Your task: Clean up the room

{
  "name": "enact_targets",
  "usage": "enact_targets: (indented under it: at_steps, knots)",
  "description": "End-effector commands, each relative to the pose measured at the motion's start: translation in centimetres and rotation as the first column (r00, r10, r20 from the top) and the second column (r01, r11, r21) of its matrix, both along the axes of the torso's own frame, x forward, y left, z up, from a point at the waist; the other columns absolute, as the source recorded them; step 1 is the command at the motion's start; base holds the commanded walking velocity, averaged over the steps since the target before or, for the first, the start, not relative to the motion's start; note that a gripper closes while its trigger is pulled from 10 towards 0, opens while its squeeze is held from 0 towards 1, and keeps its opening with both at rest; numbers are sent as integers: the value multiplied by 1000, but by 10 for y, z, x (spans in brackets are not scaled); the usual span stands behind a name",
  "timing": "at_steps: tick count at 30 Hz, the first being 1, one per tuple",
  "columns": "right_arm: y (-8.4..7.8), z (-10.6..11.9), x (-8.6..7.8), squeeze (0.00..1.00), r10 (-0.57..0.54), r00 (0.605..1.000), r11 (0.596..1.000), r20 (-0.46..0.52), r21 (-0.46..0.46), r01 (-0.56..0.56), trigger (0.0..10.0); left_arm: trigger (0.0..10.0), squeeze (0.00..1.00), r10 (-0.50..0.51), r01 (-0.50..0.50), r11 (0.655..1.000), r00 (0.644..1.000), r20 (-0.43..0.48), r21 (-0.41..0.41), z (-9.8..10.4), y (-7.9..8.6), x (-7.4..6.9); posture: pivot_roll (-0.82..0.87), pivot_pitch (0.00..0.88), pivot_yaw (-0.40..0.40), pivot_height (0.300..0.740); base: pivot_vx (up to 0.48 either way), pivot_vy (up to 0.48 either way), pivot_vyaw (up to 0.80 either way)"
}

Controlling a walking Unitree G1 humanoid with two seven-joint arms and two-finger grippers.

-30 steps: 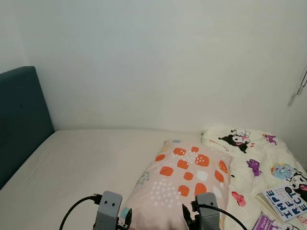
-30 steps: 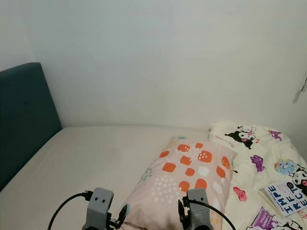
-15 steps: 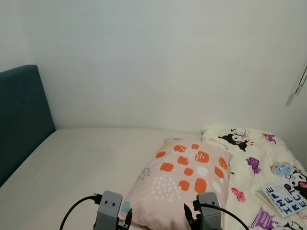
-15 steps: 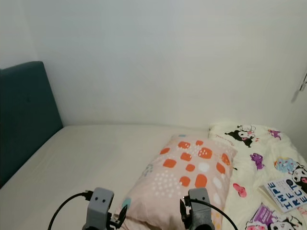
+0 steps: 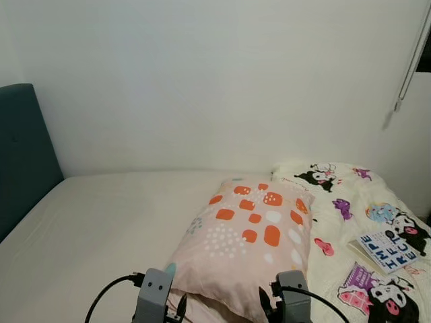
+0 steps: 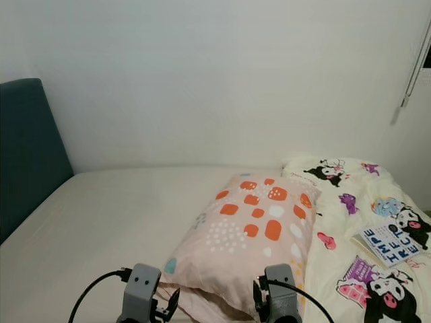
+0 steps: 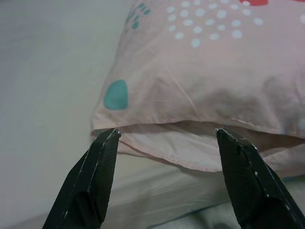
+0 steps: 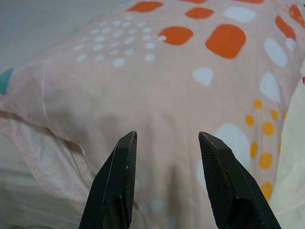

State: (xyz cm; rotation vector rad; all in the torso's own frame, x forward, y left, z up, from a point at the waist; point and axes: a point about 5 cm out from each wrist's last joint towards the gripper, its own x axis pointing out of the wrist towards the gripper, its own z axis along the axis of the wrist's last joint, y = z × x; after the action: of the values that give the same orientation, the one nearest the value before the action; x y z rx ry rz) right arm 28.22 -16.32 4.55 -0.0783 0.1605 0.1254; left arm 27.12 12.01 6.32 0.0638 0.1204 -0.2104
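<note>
Both grippers' fingers (image 7: 97, 181) spread — before pillow (image 5: 246, 245)

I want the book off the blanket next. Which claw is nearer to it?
Right. The right claw sits over the pillow's near edge, on the side toward the book. The left claw is at the pillow's opposite corner, farther from it.

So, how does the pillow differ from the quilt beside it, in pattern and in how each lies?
The pillow is pale pink with orange, white and teal spots; the quilt is cream with cartoon characters. The pillow is plump and smooth, while the quilt lies rumpled. A book rests on the quilt; nothing rests on the pillow. The left gripper and right gripper are open at the pillow's near edge, not at the quilt. Both lie on the bed.
</note>
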Motion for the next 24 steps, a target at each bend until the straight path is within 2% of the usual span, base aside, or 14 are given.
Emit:
enact_targets:
  at_steps: [1,8,18,22,24]
  knots:
    - [-2,-3,-2,0,-15,1000,1000,-9,11,15,10000,10000,0,-6,6,1000,1000,-23,1,-4,0,-2,4,95,-15,640,0,0,0]
    - [-3,-2,0,0,-20,1000,1000,-7,17,20,10000,10000,0,-5,5,1000,1000,-22,6,-3,1,0,10,106,-10,621,0,0,0]
    - [-3,5,9,0,-17,1000,1000,10,10,17,10000,10000,0,3,-3,1000,999,-32,8,-2,3,2,20,131,-3,621,0,0,0]
    - [-4,15,18,0,-6,1000,1000,25,19,6,10000,10000,0,22,-22,1000,999,-28,2,2,10,8,23,152,-8,621,0,0,0]
    - [-2,25,23,0,15,998,1000,55,21,-16,10000,10000,0,25,-25,1000,1000,-10,-7,10,17,14,32,189,-15,606,0,0,0]
